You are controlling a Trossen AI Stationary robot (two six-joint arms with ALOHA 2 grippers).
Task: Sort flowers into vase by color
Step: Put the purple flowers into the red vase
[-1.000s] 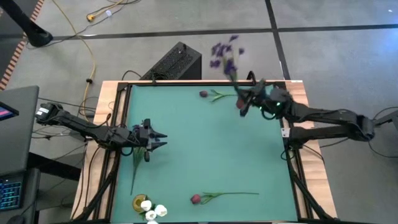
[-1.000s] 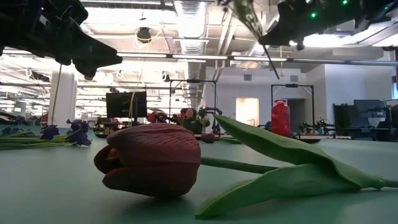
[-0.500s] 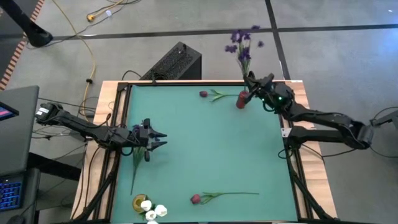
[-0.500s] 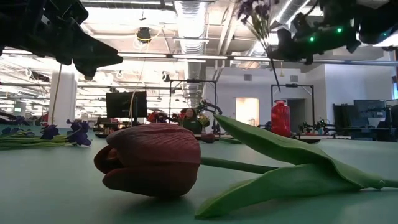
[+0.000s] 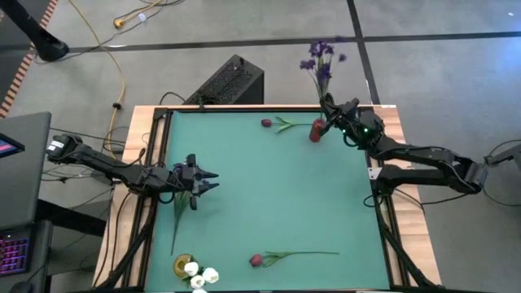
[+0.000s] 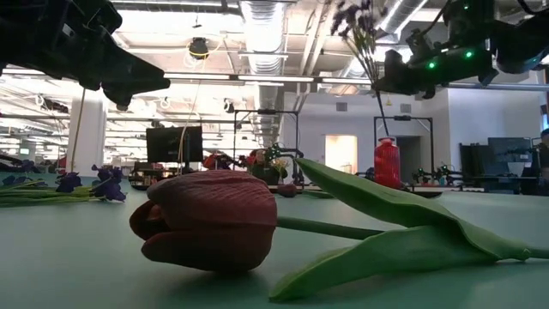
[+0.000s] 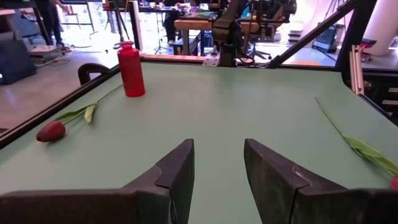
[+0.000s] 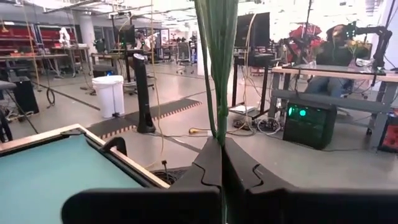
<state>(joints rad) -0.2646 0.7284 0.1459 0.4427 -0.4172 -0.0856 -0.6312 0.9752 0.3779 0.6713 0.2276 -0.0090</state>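
Observation:
My right gripper [image 5: 328, 112] is shut on a purple sprig [image 5: 320, 62] at the table's far right corner, beside the red vase [image 5: 315, 131]. In the low view the sprig's stem [image 6: 377, 103] runs down toward the red vase [image 6: 387, 163]. One dark red tulip [image 5: 266, 123] lies flat near the far edge, another [image 5: 256, 260] near the near edge. My left gripper [image 5: 210, 181] hovers open at the left side, over a green stem [image 5: 177, 218] that lies on the table. White tulips [image 5: 200, 277] stand in a yellow vase [image 5: 182, 264] at the near left corner. My right gripper pinches the purple sprig's green stems [image 8: 216, 127] between its two fingers, which lie across them. The sprig is lifted clear and stands nearly upright, its purple head [image 6: 356, 17] above the fingers and its lower stem hanging below them.
Raised table frame rails [image 5: 384, 203] border the green surface. A black box [image 5: 230, 81] sits on the floor beyond the far edge. More purple flowers [image 6: 86, 184] lie flat on the table's left side. The green middle of the table [image 5: 277, 187] holds nothing.
My right gripper has moved toward the far edge, past the red vase, and tipped so that the purple sprig swung from a leftward slant to nearly upright. It stayed shut on the stems. The left arm has kept still.

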